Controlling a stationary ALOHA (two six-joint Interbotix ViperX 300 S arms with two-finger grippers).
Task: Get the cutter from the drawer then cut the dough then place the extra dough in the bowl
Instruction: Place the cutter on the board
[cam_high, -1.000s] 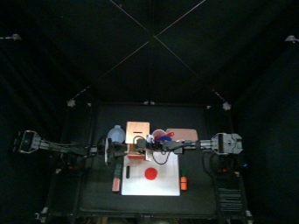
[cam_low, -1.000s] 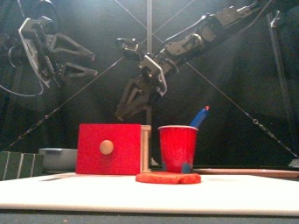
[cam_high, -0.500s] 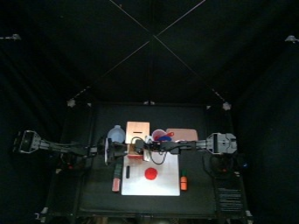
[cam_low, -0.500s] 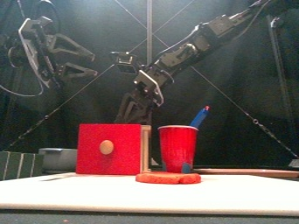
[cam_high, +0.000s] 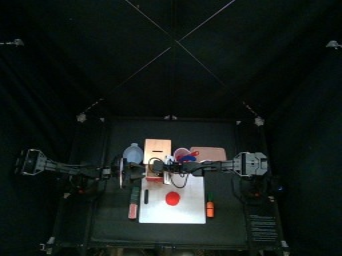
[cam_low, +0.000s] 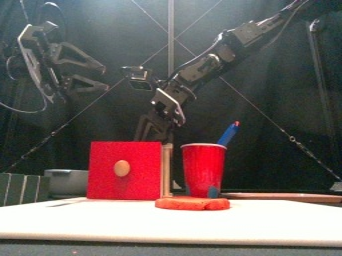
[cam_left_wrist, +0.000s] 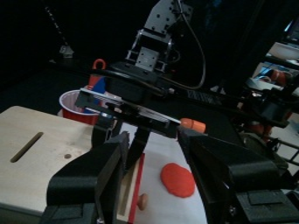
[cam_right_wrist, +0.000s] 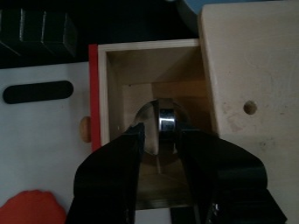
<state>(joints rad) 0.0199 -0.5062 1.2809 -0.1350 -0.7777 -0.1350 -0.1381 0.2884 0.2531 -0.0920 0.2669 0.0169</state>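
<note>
Now your right claw (cam_low: 150, 128) hangs over the open drawer (cam_right_wrist: 131, 87), and the right wrist view tells you why: the cutter (cam_right_wrist: 160, 114) sits inside, about mid-floor, right at the tips. You're lined up on the metal, but the claw isn't clenched on the cutter yet, only poised around it. The cutter shows you a roundish shiny rim, so the ring itself has no real long axis. What looks like its broad metal strap handle arches over the ring, between your fingertips, and I'd judge that's the part to take. The drawer does have a long axis: it runs out of the wooden box (cam_right_wrist: 251, 52) toward the front edge of the worktop (cam_high: 107, 215), red face forward, and your arm reaches in from the right, across that line. That should allow a lift straight up between the side walls. Mind those walls, though, since a tilted pull could snag the rim. The dough (cam_low: 191, 204) lies flat and uncut on the white board (cam_right_wrist: 35, 122), nearer the front edge than the red cup (cam_low: 203, 168), so the open board is there for the press. The bowl (cam_low: 64, 181) stands to the left of the box, handy for the trimmings. Your left claw (cam_left_wrist: 158, 153) is released and empty, held high on the left, well clear of the drawer.
</note>
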